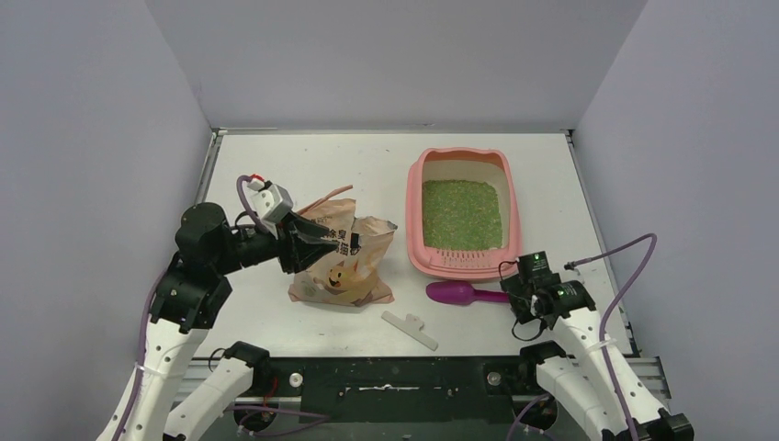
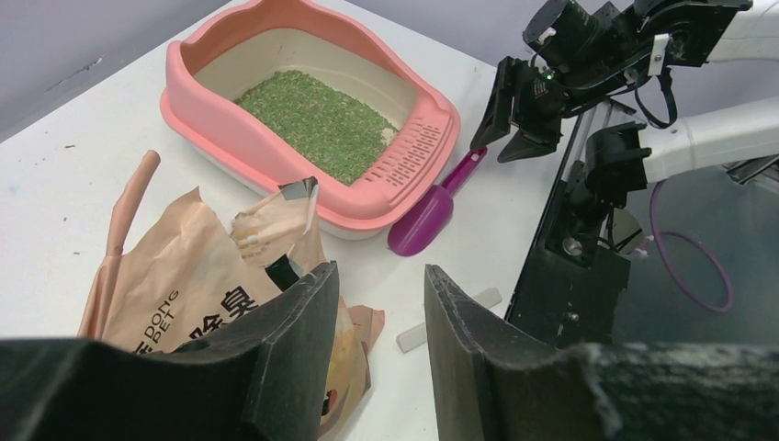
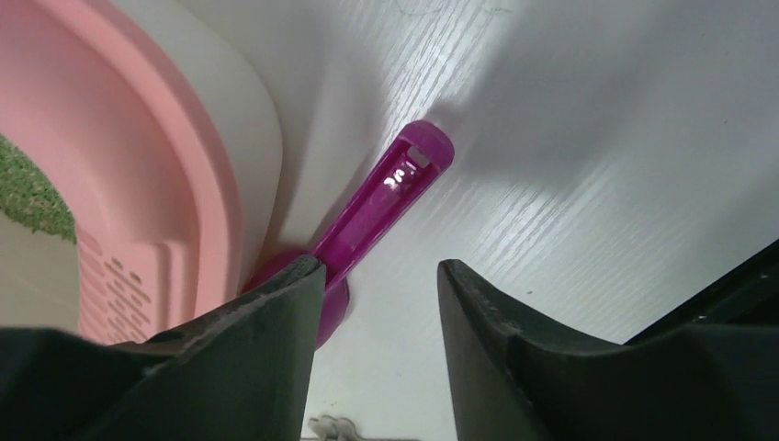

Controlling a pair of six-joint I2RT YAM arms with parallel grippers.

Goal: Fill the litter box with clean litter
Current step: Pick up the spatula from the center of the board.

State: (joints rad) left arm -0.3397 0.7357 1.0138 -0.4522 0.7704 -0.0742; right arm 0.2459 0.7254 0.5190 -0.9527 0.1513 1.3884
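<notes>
White table (image 1: pixel 321 156), litter (image 1: pixel 461 213) in litter box (image 1: pixel 462 263)

In the right wrist view a finger of the right gripper (image 3: pixel 378 266) hides the bowl of the magenta scoop (image 3: pixel 377 207), and the left edge cuts off the litter box (image 3: pixel 138 165), leaving only a sliver of litter (image 3: pixel 32 193). In the left wrist view the fingers of the left gripper (image 2: pixel 381 271) cover the lower half of the paper bag (image 2: pixel 174 276). The flat white piece (image 1: pixel 411 328) is too small to identify.
</notes>
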